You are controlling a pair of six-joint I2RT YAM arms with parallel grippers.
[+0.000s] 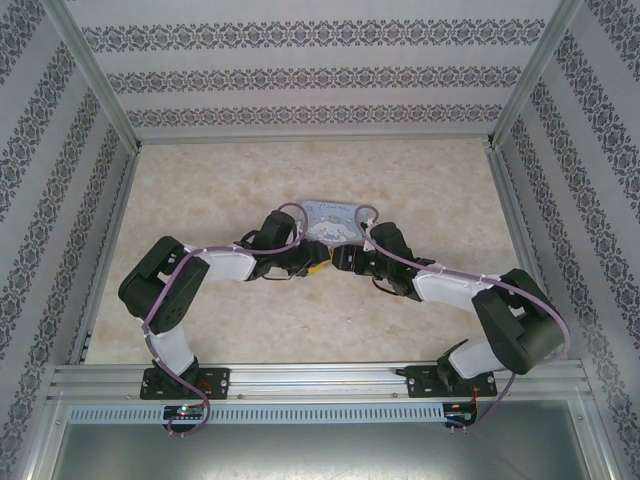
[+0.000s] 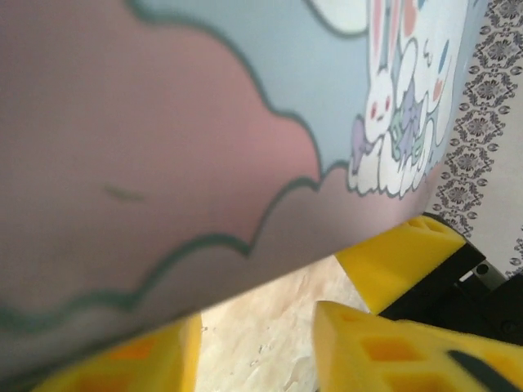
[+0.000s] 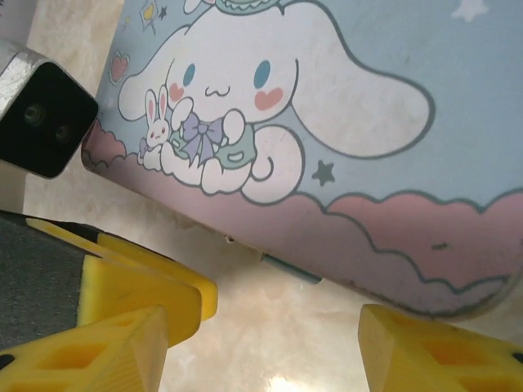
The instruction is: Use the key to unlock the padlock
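Observation:
The pale blue cartoon-printed tin [image 1: 335, 220] lies flat at the table's centre, lid closed. The padlock and the key are hidden from view. My left gripper [image 1: 308, 266] sits at the tin's near edge, open, its yellow fingers [image 2: 384, 351] apart over bare table just below the tin [image 2: 204, 139]. My right gripper [image 1: 346, 262] faces it from the right, also open [image 3: 270, 363], with nothing between its fingers [image 3: 433, 351]. The tin [image 3: 343, 106] rises just beyond them, a small blue-grey tab [image 3: 290, 268] on its near edge.
The two grippers nearly meet. A right finger [image 2: 400, 253] shows in the left wrist view, and the left fingers [image 3: 147, 282] and left wrist camera [image 3: 45, 114] show in the right wrist view. The marbled table [image 1: 200, 200] is ringed by patterned walls [image 1: 40, 200].

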